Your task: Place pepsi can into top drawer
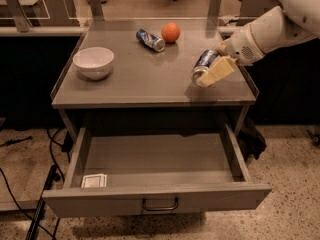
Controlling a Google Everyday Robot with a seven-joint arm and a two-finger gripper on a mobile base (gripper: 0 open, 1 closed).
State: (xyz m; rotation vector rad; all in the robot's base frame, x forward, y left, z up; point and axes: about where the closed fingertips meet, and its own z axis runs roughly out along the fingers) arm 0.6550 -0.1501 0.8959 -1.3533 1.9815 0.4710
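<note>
The pepsi can (pixel 202 65), blue with a shiny silver end, is held on its side in my gripper (pixel 209 70), low over the right part of the tabletop (pixel 150 79). The beige fingers (pixel 218 71) are shut around it. My white arm reaches in from the upper right. The top drawer (pixel 155 196) below is pulled fully open, and its bar handle (pixel 160 204) is centred on the front panel. The can is above and behind the drawer's right half.
A white bowl (pixel 93 62) sits at the table's left. A slimmer blue-and-silver can (pixel 150 39) lies beside an orange (pixel 171 32) at the back. A white card (pixel 94 180) lies in the drawer's front left corner. Cables run over the floor at left.
</note>
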